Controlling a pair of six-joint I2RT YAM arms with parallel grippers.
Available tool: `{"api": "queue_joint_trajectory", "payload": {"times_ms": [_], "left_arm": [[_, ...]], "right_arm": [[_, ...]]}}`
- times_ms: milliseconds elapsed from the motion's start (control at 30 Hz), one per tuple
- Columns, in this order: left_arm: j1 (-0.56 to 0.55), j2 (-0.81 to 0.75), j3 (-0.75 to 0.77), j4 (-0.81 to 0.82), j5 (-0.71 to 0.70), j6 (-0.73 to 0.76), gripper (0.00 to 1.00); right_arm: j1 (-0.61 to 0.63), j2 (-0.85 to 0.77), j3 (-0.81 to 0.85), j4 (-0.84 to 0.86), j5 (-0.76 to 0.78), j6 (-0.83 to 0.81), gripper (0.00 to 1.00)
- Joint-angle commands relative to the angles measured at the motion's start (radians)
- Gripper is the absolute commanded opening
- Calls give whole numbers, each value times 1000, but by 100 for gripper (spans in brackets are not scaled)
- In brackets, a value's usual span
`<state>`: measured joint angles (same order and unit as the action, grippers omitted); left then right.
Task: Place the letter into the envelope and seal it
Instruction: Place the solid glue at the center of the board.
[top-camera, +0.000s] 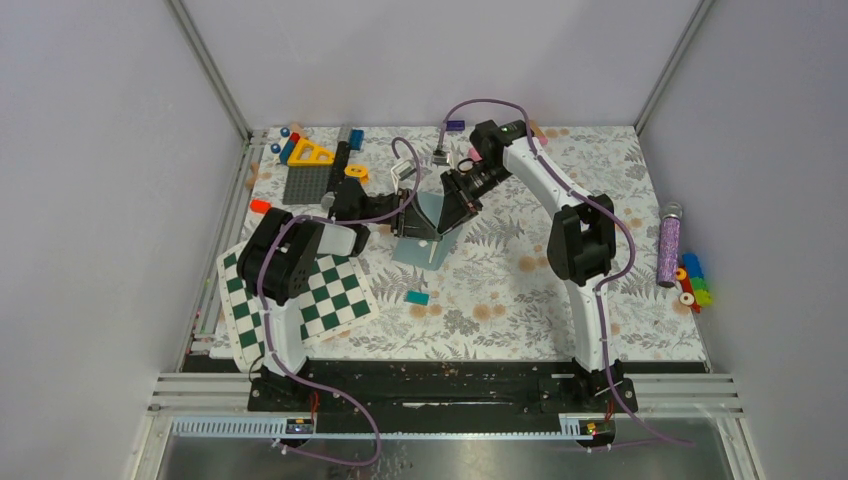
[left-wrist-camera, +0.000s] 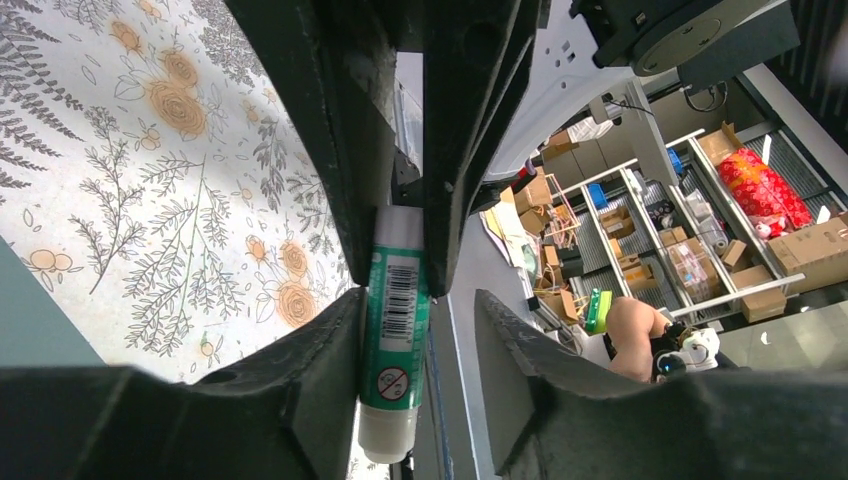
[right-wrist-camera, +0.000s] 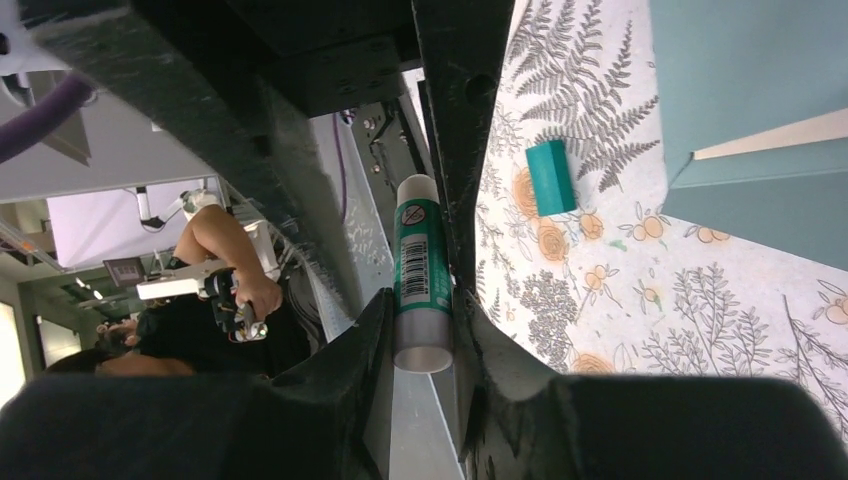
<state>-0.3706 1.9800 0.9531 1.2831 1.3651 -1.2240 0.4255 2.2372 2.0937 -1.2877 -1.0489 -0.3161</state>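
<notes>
Top external view: both arms fold inward and meet over the middle of the floral table (top-camera: 560, 300). The left arm bends its elbow above the green-white checkerboard (top-camera: 340, 295) and stretches its forearm rightward. The right arm climbs from its base, arches back toward the far side, then turns its wrist down and to the left. The left gripper (top-camera: 408, 218) and right gripper (top-camera: 455, 205) face each other tip to tip just above the envelope (top-camera: 422, 250), which lies flat on the table beneath them.

The right gripper is clamped on the white end of a green glue stick (right-wrist-camera: 423, 265), both fingers pressed to it. In the left wrist view the stick's other end sits inside the left gripper's half-wide jaws. It rests against one finger (left-wrist-camera: 310, 370), with a clear gap to the other.

In the right wrist view, a thin cream edge of the letter (right-wrist-camera: 770, 135) shows between the envelope's teal panels. A small teal block (right-wrist-camera: 550, 177) lies on the table near the envelope, apart from it.
</notes>
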Motion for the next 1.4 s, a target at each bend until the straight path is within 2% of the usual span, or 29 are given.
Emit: {"api": "queue_joint_trajectory", "payload": {"times_ms": [0,233,300,400,433,500,567,600,633,800,867,900,933,1000,1033,1100,1367], "left_arm": [[-4,-16,9,133,29,-40,37],[-4,-19,3,133,35,-39,5],[-4,-21,3,133,36,-39,2],[-4,-25,1,135,34,-40,2],[-2,-28,1,136,33,-41,2],[2,-34,0,137,31,-42,2],[15,-43,-6,137,26,-42,2],[23,-46,-9,137,24,-39,3],[33,-48,-12,137,20,-37,3],[120,-21,-18,98,-9,-17,2],[176,-13,-15,-30,-36,71,1],[200,-26,-11,-169,-64,182,0],[220,-53,1,-425,-114,362,0],[222,-126,102,-1077,-313,874,0],[213,-148,115,-1197,-408,983,0],[219,-165,117,-1207,-498,1002,0],[223,-82,272,-1465,-762,1024,3]], "right_arm": [[6,9,43,-23,1,-12,0],[-3,22,64,-23,12,-5,0],[-6,22,70,-21,13,-5,13],[-12,17,85,-17,24,-4,48],[-15,13,90,-10,31,2,57],[-27,-3,95,22,67,33,69],[-47,-24,94,63,107,69,75],[-62,-32,91,86,128,94,83],[-81,-41,88,111,138,118,97],[-164,-133,-9,256,257,226,100],[-185,-190,-89,338,289,249,100],[-195,-219,-125,372,300,259,100],[-198,-243,-163,404,311,266,100],[-200,-287,-227,452,331,277,100],[-200,-303,-249,465,339,279,100],[-200,-319,-275,471,344,279,99],[-200,-355,-351,472,370,257,100]]}}
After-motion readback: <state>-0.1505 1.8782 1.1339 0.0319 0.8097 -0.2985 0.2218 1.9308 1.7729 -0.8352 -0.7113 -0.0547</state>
